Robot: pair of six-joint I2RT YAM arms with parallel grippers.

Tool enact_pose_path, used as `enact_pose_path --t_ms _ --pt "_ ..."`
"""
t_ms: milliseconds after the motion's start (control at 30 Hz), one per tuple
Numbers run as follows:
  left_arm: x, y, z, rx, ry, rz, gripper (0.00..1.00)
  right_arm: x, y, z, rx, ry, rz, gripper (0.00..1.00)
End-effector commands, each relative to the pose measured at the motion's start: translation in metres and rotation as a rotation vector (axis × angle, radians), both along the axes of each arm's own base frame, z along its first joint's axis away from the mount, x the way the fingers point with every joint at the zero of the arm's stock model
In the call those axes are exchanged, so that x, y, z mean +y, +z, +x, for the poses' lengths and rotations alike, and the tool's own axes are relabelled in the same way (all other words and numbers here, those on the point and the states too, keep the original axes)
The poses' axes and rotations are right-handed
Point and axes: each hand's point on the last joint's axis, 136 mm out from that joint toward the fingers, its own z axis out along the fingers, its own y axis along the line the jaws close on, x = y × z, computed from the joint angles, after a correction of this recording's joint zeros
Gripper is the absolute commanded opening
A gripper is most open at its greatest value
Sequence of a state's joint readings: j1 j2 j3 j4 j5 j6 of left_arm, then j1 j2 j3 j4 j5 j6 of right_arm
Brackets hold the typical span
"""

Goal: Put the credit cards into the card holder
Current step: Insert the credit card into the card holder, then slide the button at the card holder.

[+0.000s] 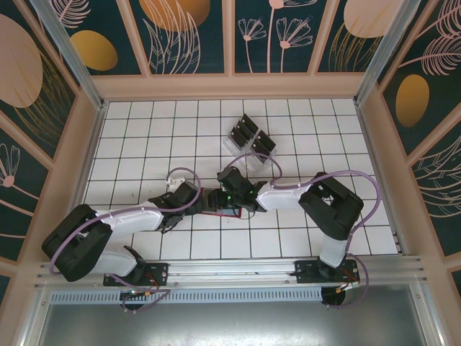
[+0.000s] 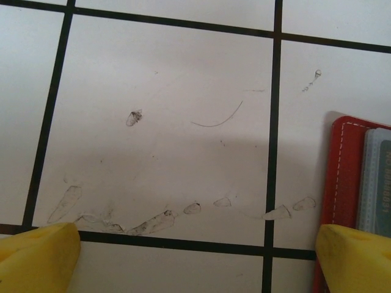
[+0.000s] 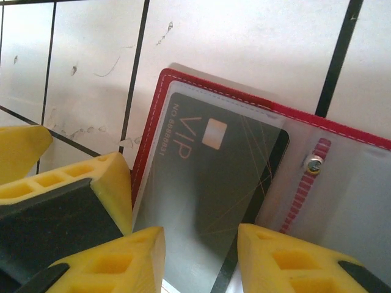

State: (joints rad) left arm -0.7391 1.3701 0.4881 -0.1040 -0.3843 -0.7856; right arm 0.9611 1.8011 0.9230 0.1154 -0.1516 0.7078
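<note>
1. right gripper [image 3: 200,237]: fingers parted, released, nothing pinched. they hover low over the open card holder [image 3: 153,122].
2. credit card [image 3: 214,177]: black, gold "vip" print. it lies flat straight ahead of my right fingertips, and its near end runs in under the gap between them. it sits under a hazy clear pocket of the holder. a darker strip along its strap-side edge looks uncovered.
3. closure strap [image 3: 310,168]: red, with a metal stud, ahead of my right-hand finger and just beyond the card's edge. it lies flat on the next clear pocket.
4. left gripper [image 2: 195,262]: fingers spread wide, gripping nothing. one tip is over bare tile and the other is at the holder's red stitched edge. i can't tell if that tip touches it.
5. crowding: in the right wrist view a yellow finger of the left gripper sits just beside my own left-hand finger at the holder's border. the two are near each other, but i can't tell if they touch.
6. tiled table [image 2: 165,91]: white, with dark grout lines. between my left fingers there are only scuffs and one curved scratch.
7. the other credit cards [image 1: 248,137] stand in a clear tiered rack [image 1: 232,144], well beyond both grippers toward the back wall, apart from the holder.
8. from above, both wrists meet over the holder and their bodies hide most of it.
</note>
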Motion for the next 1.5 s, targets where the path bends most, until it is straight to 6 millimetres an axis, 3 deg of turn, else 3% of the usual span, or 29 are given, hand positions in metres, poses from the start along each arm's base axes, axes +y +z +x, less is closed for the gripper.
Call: enact_pose_path --t_ms 0,267,633,867,1000,1133,1467 --pt "0.002 -0.005 -0.005 0.010 0.011 -0.015 0.99 0.015 0.012 0.005 -0.029 0.033 0.033 0.36" --pt "0.001 0.010 -0.001 -0.027 0.008 -0.028 0.99 0.003 0.037 0.004 -0.067 0.010 0.036 0.37" --pt "-0.011 0.039 0.010 -0.088 -0.027 -0.072 0.99 -0.054 0.057 0.000 -0.161 -0.102 -0.069 0.40" --pt "-0.025 0.044 0.014 -0.091 -0.066 -0.114 0.99 -0.095 0.051 0.004 -0.221 -0.184 -0.215 0.45" --pt "-0.032 0.044 0.016 -0.086 -0.076 -0.141 0.99 -0.109 0.043 0.003 -0.227 -0.216 -0.255 0.48" --pt "-0.037 0.041 0.017 -0.075 -0.084 -0.150 0.98 -0.104 0.040 0.000 -0.218 -0.204 -0.236 0.47" --pt "-0.025 0.026 0.013 -0.045 -0.065 -0.077 0.98 -0.055 0.045 -0.008 -0.215 -0.101 -0.173 0.44"
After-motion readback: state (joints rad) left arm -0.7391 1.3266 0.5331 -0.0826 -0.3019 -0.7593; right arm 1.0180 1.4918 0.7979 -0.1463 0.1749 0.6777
